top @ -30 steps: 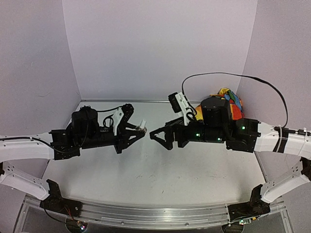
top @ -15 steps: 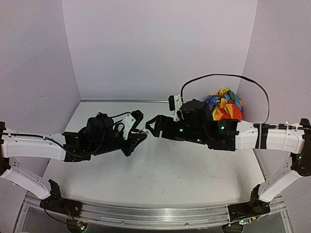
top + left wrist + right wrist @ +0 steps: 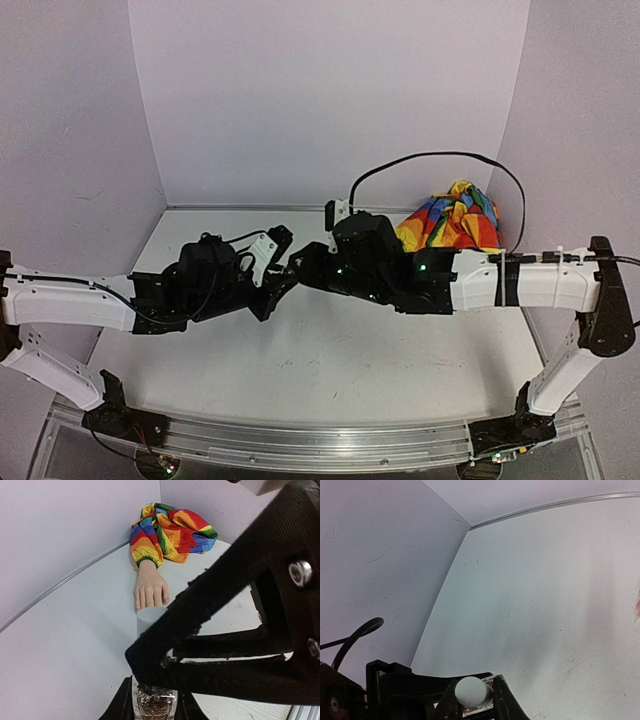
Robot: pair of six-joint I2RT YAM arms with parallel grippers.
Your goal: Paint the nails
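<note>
My left gripper [image 3: 155, 702] is shut on a small glass polish bottle [image 3: 155, 706] with glittery brownish polish, held above the table. The bottle's white cap [image 3: 148, 617] sticks out towards my right gripper [image 3: 473, 700], whose black fingers [image 3: 210, 625] are closed on either side of the cap [image 3: 472, 691]. The two grippers meet mid-table [image 3: 290, 274]. A peach mannequin hand [image 3: 150, 587] lies flat behind them, its nails [image 3: 148, 605] pointing towards the bottle. Its rainbow sleeve [image 3: 172, 527] is bunched at the back right [image 3: 455, 225]; the hand itself is hidden in the top view.
Purple walls enclose the white table [image 3: 330, 360] on the left, back and right. The right arm's black cable [image 3: 440, 158] arcs above the sleeve. A metal rail [image 3: 300, 440] runs along the near edge.
My right arm has swung left to the left gripper, and its jaws have gone from wide open to closed on the bottle's cap. The left gripper moved slightly right, then held still.
</note>
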